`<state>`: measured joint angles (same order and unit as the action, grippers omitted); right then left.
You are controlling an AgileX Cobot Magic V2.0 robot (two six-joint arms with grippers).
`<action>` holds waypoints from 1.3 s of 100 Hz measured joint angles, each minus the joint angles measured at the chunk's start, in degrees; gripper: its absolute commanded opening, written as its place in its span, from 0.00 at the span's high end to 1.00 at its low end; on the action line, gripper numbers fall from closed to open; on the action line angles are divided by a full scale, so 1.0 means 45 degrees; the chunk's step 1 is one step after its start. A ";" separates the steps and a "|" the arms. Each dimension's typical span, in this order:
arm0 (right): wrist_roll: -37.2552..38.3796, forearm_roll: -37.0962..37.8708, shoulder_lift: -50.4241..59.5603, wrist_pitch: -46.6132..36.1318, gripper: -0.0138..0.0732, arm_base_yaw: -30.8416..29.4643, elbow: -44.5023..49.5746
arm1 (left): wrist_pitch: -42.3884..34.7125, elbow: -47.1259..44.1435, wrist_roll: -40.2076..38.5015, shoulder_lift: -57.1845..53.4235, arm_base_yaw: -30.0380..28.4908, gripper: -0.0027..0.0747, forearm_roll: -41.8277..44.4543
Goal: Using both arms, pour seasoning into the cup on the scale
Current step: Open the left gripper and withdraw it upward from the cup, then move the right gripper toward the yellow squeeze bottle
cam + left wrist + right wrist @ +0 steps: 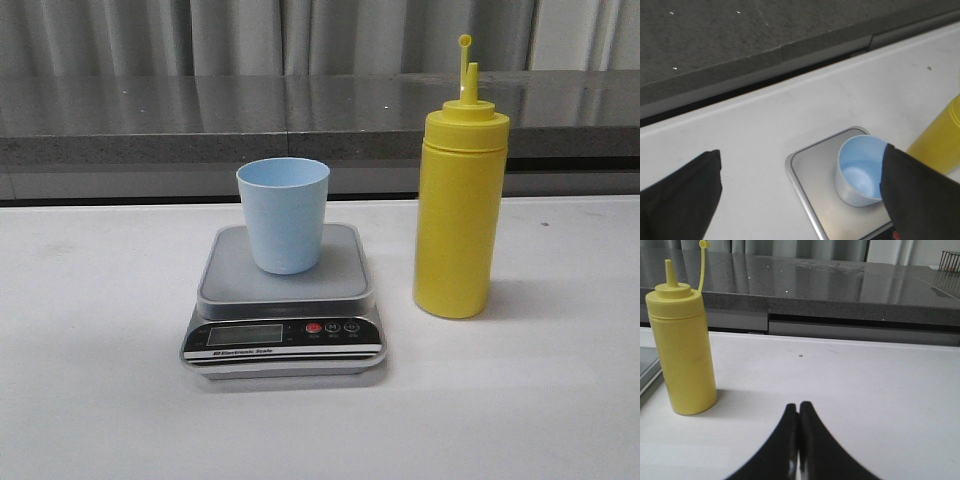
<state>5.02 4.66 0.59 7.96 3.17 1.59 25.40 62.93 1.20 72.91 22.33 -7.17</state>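
The pale blue cup (283,214) stands upright and empty on the silver scale (284,310) in the middle of the white table. The yellow seasoning bottle (459,200) stands upright to the right of the scale, its cap off and raised on its stalk. No gripper shows in the front view. In the left wrist view my left gripper (802,187) is open wide above the table, with the cup (860,170) and scale (827,192) near one finger. In the right wrist view my right gripper (799,407) is shut and empty, apart from the bottle (682,345).
A dark grey counter (300,115) runs along the back edge of the table, with grey curtains behind. The scale has a black front panel with an LCD, one red button (313,327) and two black buttons.
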 measured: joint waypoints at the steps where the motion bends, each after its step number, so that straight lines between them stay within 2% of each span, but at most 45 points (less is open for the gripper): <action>1: 0.0000 0.0000 0.0000 0.0000 0.98 0.0000 0.0000 | -0.0066 -0.0123 0.0000 -0.0128 -0.0091 0.18 0.0000; 29: 0.0000 0.0000 0.0000 0.0000 0.98 0.0000 0.0000 | -0.1322 -0.4390 0.0000 -0.5533 -0.1974 0.18 0.0414; 40: 0.0000 0.0000 0.0000 0.0000 0.98 0.0000 0.0000 | -0.1436 -0.5619 0.0000 -0.7393 -0.2226 0.19 0.0802; 47: 0.0000 0.0000 0.0000 0.0000 0.98 0.0000 0.0000 | -0.1549 -0.6182 0.0000 -0.8528 -0.2248 0.23 0.0938; 60: 0.0000 0.0000 0.0000 0.0000 0.98 0.0000 0.0000 | -0.1628 -0.6842 0.0000 -1.0075 -0.2248 0.42 0.1216; 84: 0.0000 0.0000 0.0000 0.0000 0.98 0.0000 0.0000 | -0.1657 -0.7182 0.0000 -1.0814 -0.2259 0.99 0.1779; 130: 0.0000 0.0000 0.0000 0.0000 0.98 0.0000 0.0000 | -0.1657 -0.7210 0.0000 -1.0814 -0.2259 0.99 0.1945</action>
<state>5.02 4.66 0.59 7.96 3.17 1.59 17.94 30.48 1.20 24.24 12.16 1.59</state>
